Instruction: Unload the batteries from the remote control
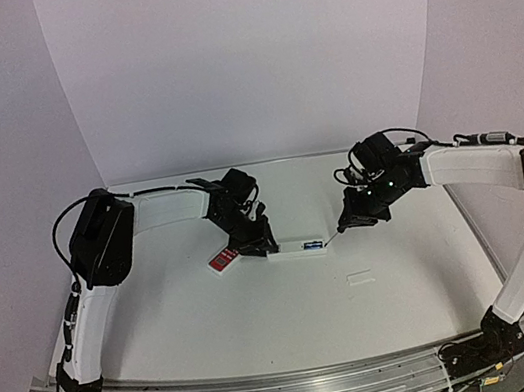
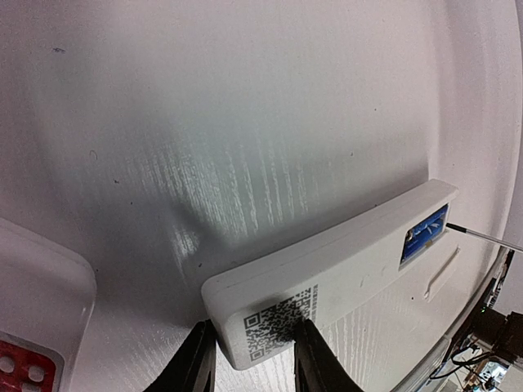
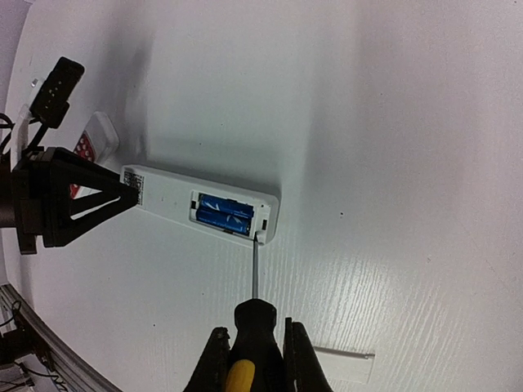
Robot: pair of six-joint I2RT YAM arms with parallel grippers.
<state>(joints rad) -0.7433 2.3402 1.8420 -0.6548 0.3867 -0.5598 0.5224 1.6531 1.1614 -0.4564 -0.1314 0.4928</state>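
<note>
The remote control (image 1: 297, 248) lies back-up near the middle of the worktop (image 1: 265, 327), a little toward the far edge. The top view shows only a blue speck in its right end. The right wrist view looks straight into the open compartment, where the two blue batteries (image 3: 226, 214) lie side by side, still seated. The left gripper (image 1: 253, 241) is partly open around the remote's left end, and its own wrist view shows a finger (image 2: 196, 363) on either side of the printed code square. The right gripper (image 3: 255, 347) clamps the black-and-yellow handle of a screwdriver (image 3: 255, 282), whose tip touches the remote's right end beside the batteries. The red-faced remote (image 1: 224, 260) lies just left of the end with the code. The flat white cover piece (image 1: 361, 278) rests apart, toward the near right of the worktop.
</note>
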